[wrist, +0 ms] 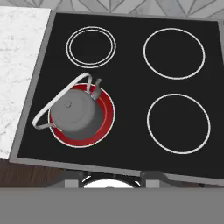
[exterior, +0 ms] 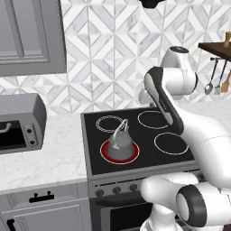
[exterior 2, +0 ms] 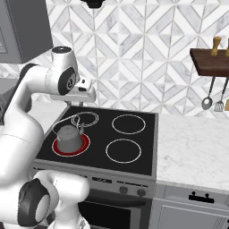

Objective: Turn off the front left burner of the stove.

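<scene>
Knobs [exterior: 116, 189] front | kettle [wrist: 76, 114] on red front left burner [wrist: 106, 110]

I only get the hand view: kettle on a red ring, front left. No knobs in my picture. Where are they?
Observer: In a row on the stove's front panel, just below the glass. Three knobs show in the left base view.
Operator: Any further right?
Observer: Two more show near the panel's right end in the right base view. The robot's body covers the panel's left part there.
Operator: Anything on the counter left of the stove?
Observer: A grey toaster oven, standing apart from the glass top.
</scene>
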